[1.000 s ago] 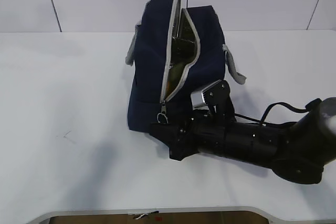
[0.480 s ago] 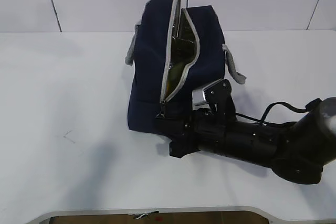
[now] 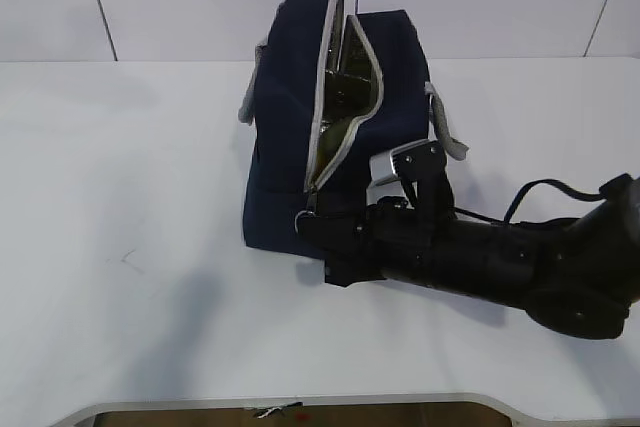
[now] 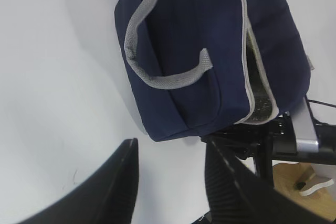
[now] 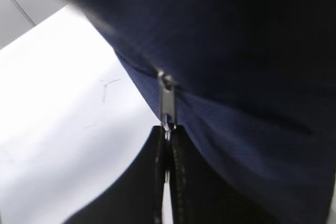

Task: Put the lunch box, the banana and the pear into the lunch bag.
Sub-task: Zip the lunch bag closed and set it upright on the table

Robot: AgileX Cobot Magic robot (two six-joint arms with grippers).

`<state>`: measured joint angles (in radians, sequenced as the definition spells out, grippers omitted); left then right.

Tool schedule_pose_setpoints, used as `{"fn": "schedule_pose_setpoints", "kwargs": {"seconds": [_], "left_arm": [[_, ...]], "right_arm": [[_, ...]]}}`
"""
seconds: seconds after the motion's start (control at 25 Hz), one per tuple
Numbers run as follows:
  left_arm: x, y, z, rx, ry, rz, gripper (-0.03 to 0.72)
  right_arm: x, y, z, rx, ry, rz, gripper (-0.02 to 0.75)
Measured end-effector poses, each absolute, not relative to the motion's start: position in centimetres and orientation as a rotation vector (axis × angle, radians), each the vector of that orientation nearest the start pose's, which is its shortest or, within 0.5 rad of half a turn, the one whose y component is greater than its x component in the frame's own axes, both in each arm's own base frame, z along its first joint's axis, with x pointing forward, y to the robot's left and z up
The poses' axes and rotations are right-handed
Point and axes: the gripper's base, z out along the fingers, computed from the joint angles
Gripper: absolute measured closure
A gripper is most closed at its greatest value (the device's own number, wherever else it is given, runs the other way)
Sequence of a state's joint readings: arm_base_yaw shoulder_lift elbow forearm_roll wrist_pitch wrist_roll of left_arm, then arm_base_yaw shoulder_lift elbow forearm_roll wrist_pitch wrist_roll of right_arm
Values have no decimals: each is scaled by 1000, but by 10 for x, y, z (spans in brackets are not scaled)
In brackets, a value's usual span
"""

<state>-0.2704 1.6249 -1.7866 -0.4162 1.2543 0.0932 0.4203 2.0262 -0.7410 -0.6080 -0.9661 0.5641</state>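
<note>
The navy lunch bag (image 3: 290, 117) stands on the white table (image 3: 120, 187), its grey zipper part open, showing silver lining (image 3: 340, 97). It also shows in the left wrist view (image 4: 210, 45) and the right wrist view (image 5: 252, 51). My right gripper (image 3: 305, 227) lies low at the bag's front, shut on the zipper pull (image 5: 167, 108), pinched between its fingertips (image 5: 168, 132). My left gripper (image 4: 170, 156) is open and empty, high above the table left of the bag. The lunch box, banana and pear are out of view.
The grey webbing handles hang on both sides of the bag (image 3: 447, 132) (image 4: 157, 77). The right arm (image 3: 500, 267) lies across the table's front right. The table's front edge (image 3: 300, 402) is close below.
My right gripper has moved slightly up and toward the bag, and has closed in on the zipper pull. The bag has not moved.
</note>
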Motion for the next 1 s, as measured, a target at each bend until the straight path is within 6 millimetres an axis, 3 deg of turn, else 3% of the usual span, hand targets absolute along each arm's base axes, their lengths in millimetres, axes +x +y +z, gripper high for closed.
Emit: {"fn": "schedule_pose_setpoints", "kwargs": {"seconds": [0.72,1.0], "left_arm": [[317,-124,416,441,2515,-628,371],[318,-120,415,445,2523,-553,371]], "right_arm": [[275,165,204,-636,1952,742,721],[292,172,247,-698,1890,704,721]]}}
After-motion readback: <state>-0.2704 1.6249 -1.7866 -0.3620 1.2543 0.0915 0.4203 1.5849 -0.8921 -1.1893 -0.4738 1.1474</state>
